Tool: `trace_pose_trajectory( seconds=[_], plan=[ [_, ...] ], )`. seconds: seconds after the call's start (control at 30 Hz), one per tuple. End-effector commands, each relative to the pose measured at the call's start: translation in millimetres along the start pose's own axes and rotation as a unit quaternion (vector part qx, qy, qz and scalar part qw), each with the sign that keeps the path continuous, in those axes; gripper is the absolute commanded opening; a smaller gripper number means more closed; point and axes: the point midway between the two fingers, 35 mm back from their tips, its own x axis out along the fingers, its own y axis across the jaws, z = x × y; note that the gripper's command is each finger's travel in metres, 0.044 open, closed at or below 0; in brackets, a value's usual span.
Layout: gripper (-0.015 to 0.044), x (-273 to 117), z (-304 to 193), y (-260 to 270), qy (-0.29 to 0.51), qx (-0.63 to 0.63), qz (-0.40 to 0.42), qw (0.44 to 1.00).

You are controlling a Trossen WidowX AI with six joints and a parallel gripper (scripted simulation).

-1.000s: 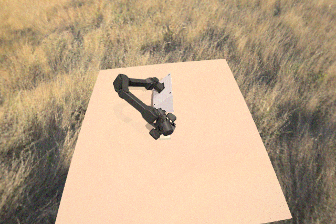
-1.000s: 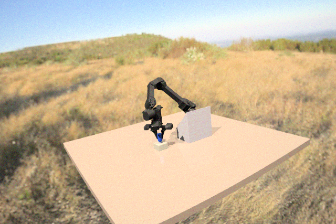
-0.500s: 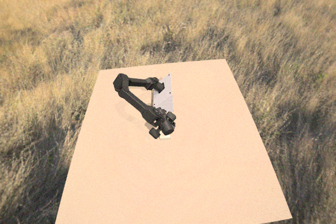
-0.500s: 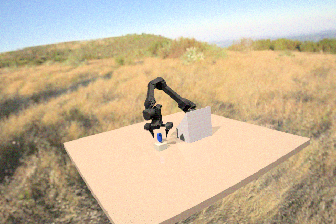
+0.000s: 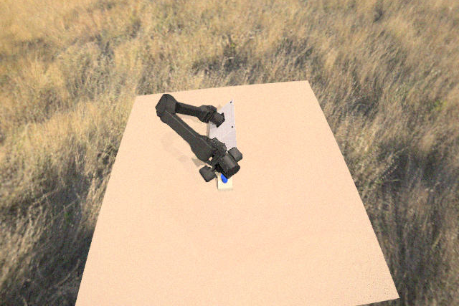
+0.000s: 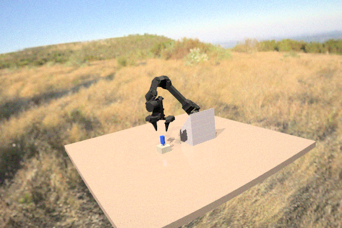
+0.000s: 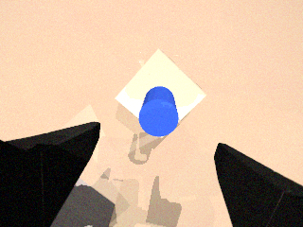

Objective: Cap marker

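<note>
So the blue cap [image 5: 224, 178] [image 6: 162, 139] [image 7: 159, 115] was standing upright over the holder block [image 5: 224, 185] [image 6: 163, 148] [image 7: 159, 71] on the bench [image 5: 259, 228] [image 6: 176, 181] [image 7: 251, 57], apparently on the marker, and the fingers [image 5: 219, 173] [image 6: 161, 131] were released and spread wide above it, touching nothing. Main worry imo was the click: I couldn't tell if it had seated, so too light a press could've left it loose. Swinging sideways while still low might also have clipped it with a fingertip and knocked it askew.

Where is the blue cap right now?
In the exterior view, the blue cap sits upright above the pale holder block, below the open gripper, left of the white panel.
</note>
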Motion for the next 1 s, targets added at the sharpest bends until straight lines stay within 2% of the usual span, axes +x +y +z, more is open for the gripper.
trace_pose_trajectory(
  seconds=[0.0, 0.07, 0.3, 0.97],
  plan=[
    [0.0230, 2.4, 0.0, 0.3, -0.001, 0.214, 0.000, 0.977],
    [0.0177, 3.8, 0.0, 0.3, -0.001, 0.275, 0.000, 0.961],
    [0.0000, 3.9, 0.0, 0.3, -0.002, 0.283, 0.000, 0.959],
    [0.0000, 11.3, 0.1, 0.2, -0.001, 0.283, -0.001, 0.959]
  ],
)
